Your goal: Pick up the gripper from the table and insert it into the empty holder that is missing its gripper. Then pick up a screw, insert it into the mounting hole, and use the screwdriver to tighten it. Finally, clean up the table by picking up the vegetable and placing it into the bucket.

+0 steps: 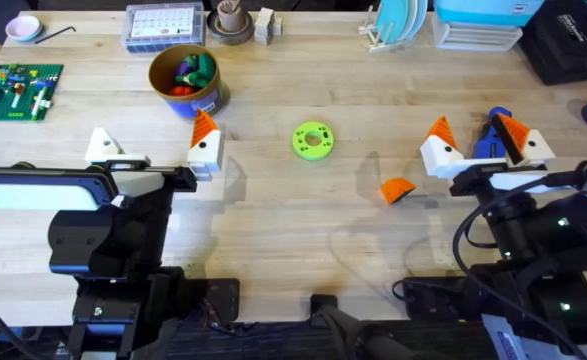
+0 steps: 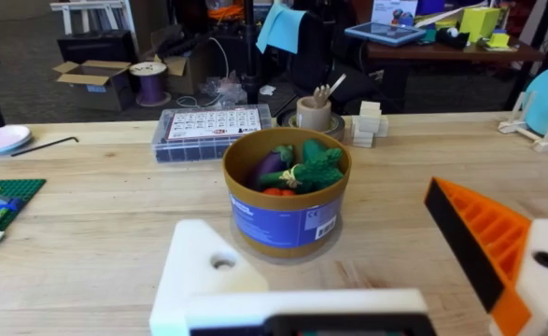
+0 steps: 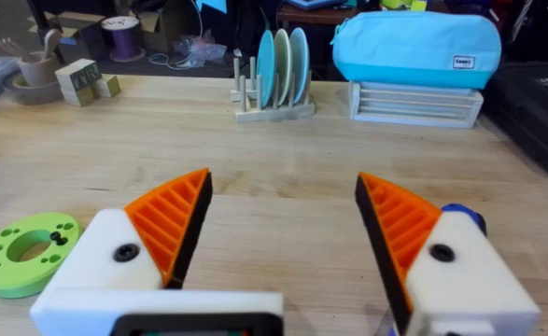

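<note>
Overhead shows the loose orange gripper (image 1: 398,190) on the counter (image 1: 273,230); my left gripper (image 1: 154,150) and right gripper (image 1: 486,147) both spread, empty.

On the tabletop (image 1: 303,220) I see the gripper (image 1: 398,190) lying right of the middle, near my right end effector (image 1: 483,145), which stands to its right with fingers apart. The screwdriver (image 1: 490,140) lies between those two fingers. A ring-shaped disc (image 1: 313,140) lies in the middle, left of the gripper and behind it. My left end effector (image 1: 153,150) stands at the left with fingers apart, and the holder (image 1: 101,146) is its left finger. The bucket (image 1: 185,80) stands behind this end effector, with toy pieces (image 2: 297,168) in it. A brick board (image 1: 17,92) lies at the far left.
</note>
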`<control>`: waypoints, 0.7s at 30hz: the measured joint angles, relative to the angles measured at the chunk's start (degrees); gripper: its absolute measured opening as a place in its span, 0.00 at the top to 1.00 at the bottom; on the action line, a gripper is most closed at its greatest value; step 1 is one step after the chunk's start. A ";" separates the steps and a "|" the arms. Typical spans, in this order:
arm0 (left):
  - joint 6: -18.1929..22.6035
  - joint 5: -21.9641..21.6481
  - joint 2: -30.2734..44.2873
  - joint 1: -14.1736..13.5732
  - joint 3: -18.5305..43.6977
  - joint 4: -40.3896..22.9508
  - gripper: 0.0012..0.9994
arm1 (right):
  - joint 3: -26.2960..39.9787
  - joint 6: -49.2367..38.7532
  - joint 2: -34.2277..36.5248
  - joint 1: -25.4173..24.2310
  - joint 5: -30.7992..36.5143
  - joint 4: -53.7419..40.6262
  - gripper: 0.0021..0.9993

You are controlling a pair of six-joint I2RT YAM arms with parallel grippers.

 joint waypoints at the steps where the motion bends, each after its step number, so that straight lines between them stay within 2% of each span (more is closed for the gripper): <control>1: 0.02 0.02 0.00 0.00 0.00 0.00 0.01 | 0.00 0.00 0.00 0.00 0.00 -0.13 0.01; 16: 0.20 0.02 -0.01 0.00 0.01 -0.20 0.01 | 0.08 -0.02 -0.02 0.00 0.00 -0.39 0.01; 21: 0.22 -0.07 0.00 0.00 2.72 -8.29 0.01 | 3.28 0.00 0.27 0.00 -0.15 -6.56 0.01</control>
